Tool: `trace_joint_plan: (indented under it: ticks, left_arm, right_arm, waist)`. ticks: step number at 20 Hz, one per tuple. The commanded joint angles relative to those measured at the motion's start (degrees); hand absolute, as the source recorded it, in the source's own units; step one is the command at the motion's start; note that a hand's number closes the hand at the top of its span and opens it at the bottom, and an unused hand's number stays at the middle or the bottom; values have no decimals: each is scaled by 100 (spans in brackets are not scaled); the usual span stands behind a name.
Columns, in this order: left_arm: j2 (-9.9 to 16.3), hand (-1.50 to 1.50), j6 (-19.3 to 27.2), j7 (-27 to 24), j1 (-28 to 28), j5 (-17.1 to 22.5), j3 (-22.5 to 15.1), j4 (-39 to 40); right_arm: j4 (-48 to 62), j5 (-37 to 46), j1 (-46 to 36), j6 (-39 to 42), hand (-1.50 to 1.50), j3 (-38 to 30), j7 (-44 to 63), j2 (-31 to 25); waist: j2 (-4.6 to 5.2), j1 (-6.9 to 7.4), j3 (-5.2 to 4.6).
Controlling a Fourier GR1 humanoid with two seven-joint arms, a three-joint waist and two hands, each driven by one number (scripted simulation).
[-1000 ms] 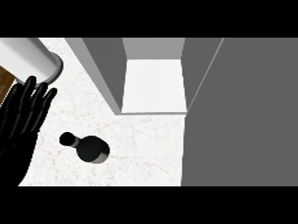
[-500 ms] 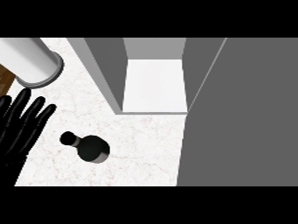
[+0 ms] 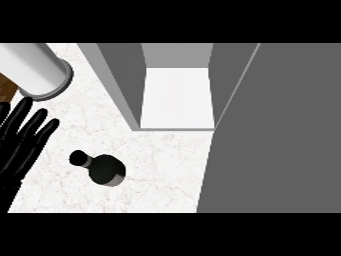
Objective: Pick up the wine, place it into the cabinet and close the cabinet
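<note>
White marble counter [image 3: 165, 165] under me, cabinet [image 3: 177, 95] standing open up ahead with its door [image 3: 291, 130] swung out on the right. The wine [image 3: 99, 167] stands just right of my left hand [image 3: 14, 142], not touching it. That hand is flat, fingers straight, holding nothing. So I'm at the reach step, I think. Next I need to slide right and curl round the bottle, probably the body, though from above it's hard to judge.

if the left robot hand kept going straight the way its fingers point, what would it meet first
Probably the white cylinder standing near the counter's far left corner: the left robot hand points up-right toward it. The wine bottle lies off to its right, outside that line. Height is unclear.
</note>
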Motion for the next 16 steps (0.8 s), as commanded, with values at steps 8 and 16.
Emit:
trace_joint_plan:
  ticks: [8, 16]
  left_arm:
    - [119, -150, 78, 259, 74, 56, 272, -471]
    - [76, -150, 101, 310, -111, 16, 290, -130]
  right_arm:
    - [-1039, 664, -167, -499, -150, 265, 894, -313]
    - [-963, 1127, -554, -1031, -150, 798, 1109, -304]
  waist:
    - [-7, -10, -5]
    - [-8, -42, -4]
